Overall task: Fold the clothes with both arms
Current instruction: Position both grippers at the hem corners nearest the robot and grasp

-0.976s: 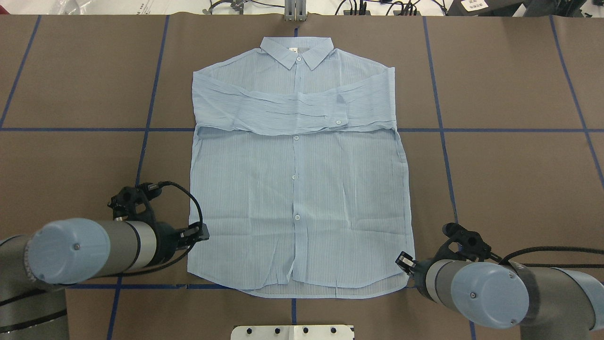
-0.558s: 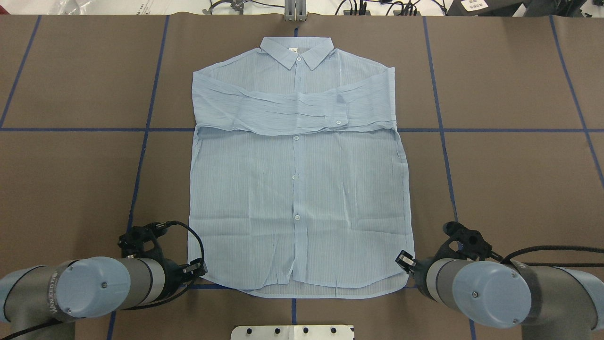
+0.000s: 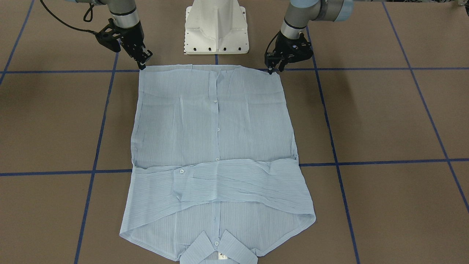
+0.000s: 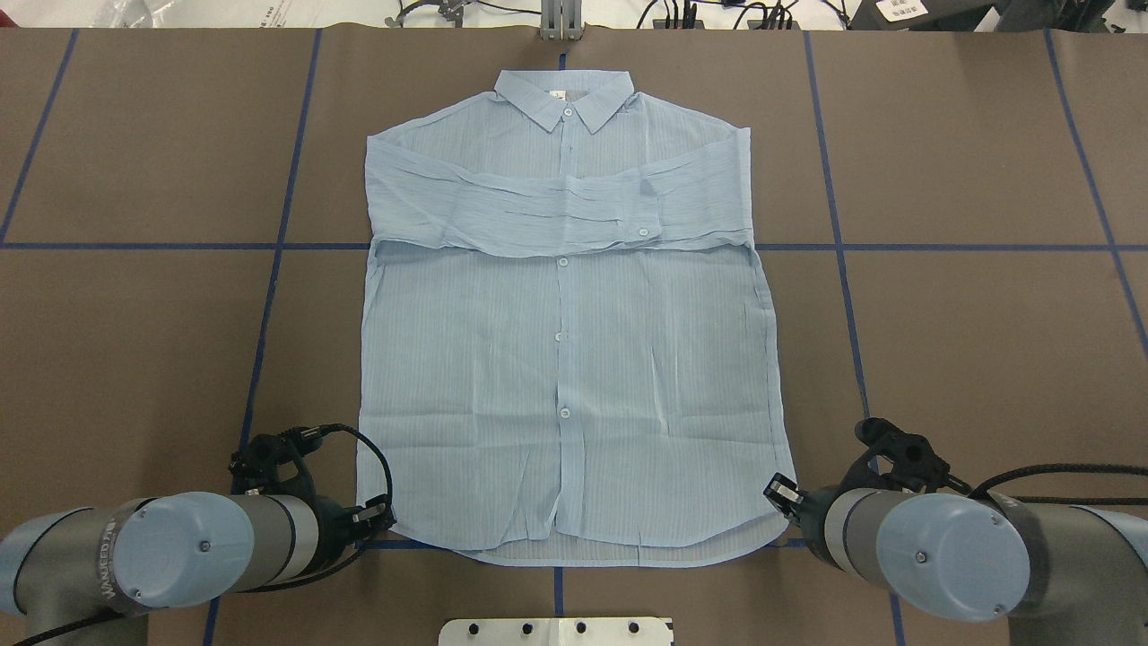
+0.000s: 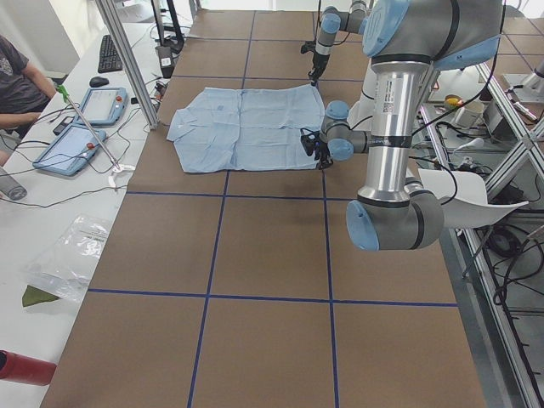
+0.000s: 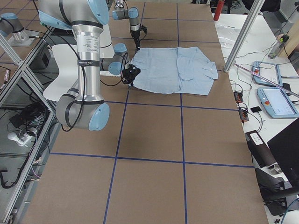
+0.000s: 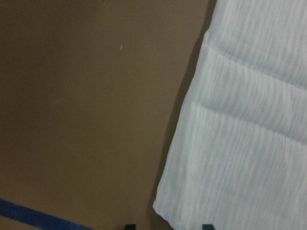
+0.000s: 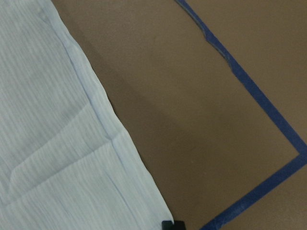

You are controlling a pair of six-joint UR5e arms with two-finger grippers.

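- The thin pale blue striped button-up shirt (image 4: 565, 359) is lying flat on the brown bench (image 4: 987, 314), its sleeves (image 4: 538, 211) crossed over the chest and its hem nearest the robot.
- The left black two-finger gripper (image 3: 274, 69) is straddling one hem corner with its jaws apart. The right gripper (image 3: 142, 63) is sitting at the other corner, and it is shut.
- The next move is likely pinching both corners and carrying the hem evenly over the sleeves.

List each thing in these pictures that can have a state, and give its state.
shirt: lying flat on the table, front up, buttoned.
sleeves: folded across the chest.
left gripper: jaws open, astride one bottom corner of the shirt.
right gripper: jaws look shut at the other bottom corner; whether they pinch cloth is unclear.
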